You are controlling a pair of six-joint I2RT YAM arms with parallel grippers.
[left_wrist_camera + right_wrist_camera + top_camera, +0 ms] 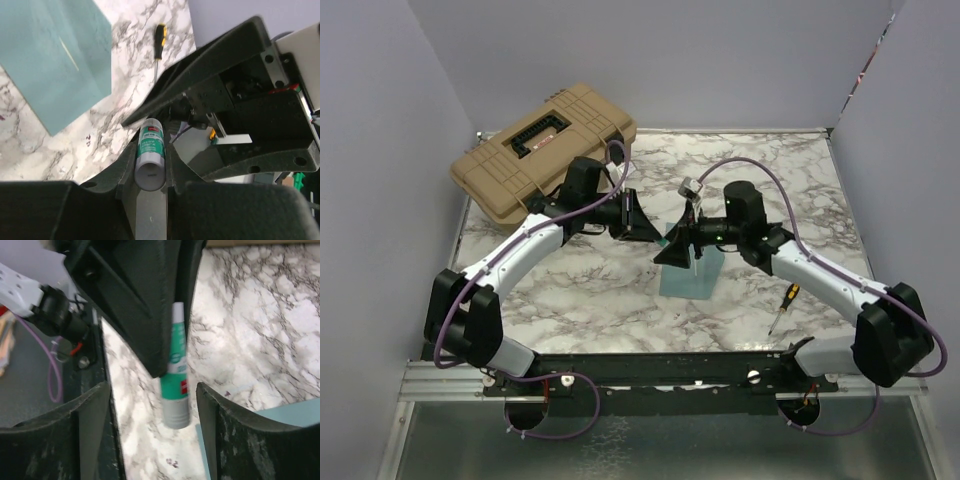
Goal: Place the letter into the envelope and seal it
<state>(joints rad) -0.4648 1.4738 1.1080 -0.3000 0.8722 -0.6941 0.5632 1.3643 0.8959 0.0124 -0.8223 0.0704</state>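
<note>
The teal envelope (696, 276) lies flat on the marble table, and also shows in the left wrist view (55, 60). The cream letter does not show in any view. My left gripper (645, 222) is shut on a green-and-white glue stick (150, 152) and holds it above the table beside the envelope. My right gripper (676, 246) faces it, open. In the right wrist view the stick's grey end (176, 412) hangs between the spread right fingers (235, 435), touching neither.
A tan toolbox (545, 145) stands at the back left. A yellow-and-black screwdriver (782, 307) lies to the right of the envelope and shows in the left wrist view (159, 42). The two grippers are close together over the table's middle.
</note>
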